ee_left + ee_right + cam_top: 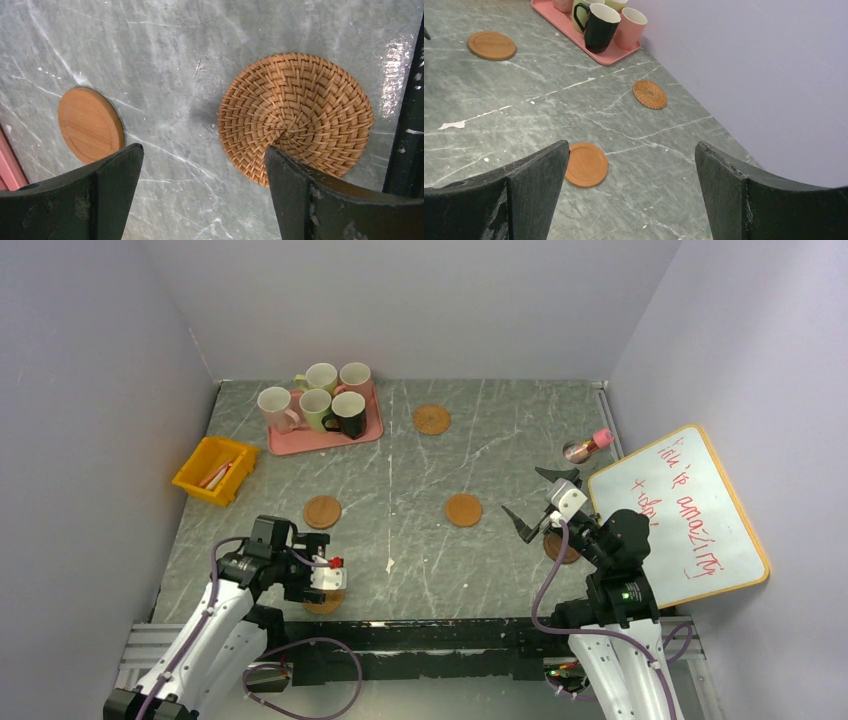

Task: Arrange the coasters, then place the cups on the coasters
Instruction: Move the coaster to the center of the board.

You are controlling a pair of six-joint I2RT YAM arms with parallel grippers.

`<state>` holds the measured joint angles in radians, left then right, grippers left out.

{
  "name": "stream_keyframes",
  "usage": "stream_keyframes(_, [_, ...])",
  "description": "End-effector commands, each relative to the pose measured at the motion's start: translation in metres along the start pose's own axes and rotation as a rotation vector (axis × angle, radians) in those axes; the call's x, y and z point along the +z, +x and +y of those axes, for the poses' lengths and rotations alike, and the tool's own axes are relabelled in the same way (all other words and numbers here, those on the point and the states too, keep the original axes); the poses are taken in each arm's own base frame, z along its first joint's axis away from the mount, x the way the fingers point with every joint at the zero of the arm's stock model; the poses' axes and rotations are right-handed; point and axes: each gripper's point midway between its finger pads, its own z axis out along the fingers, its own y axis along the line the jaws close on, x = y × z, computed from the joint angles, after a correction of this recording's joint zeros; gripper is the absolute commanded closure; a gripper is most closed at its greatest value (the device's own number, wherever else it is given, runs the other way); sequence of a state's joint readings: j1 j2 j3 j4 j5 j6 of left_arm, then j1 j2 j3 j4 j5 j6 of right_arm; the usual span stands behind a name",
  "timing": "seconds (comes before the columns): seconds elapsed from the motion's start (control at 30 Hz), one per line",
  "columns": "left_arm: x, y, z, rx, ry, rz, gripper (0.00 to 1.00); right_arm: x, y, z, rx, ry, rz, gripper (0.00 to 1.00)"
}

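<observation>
Table (pixel 480 455) carries all task items. Tray (pixel 300 443), far ahead of left claw (pixel 202 155), holds the five cups (pixel 318 405) bunched together; I judge they wait there until layout is done. Coasters (pixel 463 509) lie scattered, well apart. Woven coaster (pixel 295 117) sits below left claw, partly behind one finger. L arm folded low, wrist pointing down, jaws wide, empty. Right claw (pixel 631 147) raised, tilted fwd, jaws wide, empty; orange coaster (pixel 585 164) near one finger.
</observation>
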<state>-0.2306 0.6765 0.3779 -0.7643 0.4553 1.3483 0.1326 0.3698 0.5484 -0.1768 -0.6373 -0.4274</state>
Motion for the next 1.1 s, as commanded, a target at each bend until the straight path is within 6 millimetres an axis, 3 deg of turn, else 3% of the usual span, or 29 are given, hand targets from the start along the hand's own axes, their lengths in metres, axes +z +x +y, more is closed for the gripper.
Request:
stream_keyframes(0.0, [0.004, -0.005, 0.005, 0.048, -0.018, -0.033, 0.04, 0.002, -0.003, 0.0, -0.024, -0.013, -0.017, 0.0])
stream_keyframes(0.63, [0.021, 0.008, -0.001, 0.043, -0.01, -0.01, 0.04, 0.003, -0.001, 0.001, -0.024, -0.014, -0.012, 0.0])
stream_keyframes(0.9, [0.029, 0.007, 0.011, 0.018, -0.057, -0.017, 0.04, 0.003, 0.0, 0.001, -0.026, -0.015, -0.01, 0.0])
stream_keyframes(1.07, [0.03, -0.006, 0.029, -0.019, -0.116, -0.071, 0.04, 0.003, 0.0, 0.001, -0.026, -0.018, -0.011, 0.0])
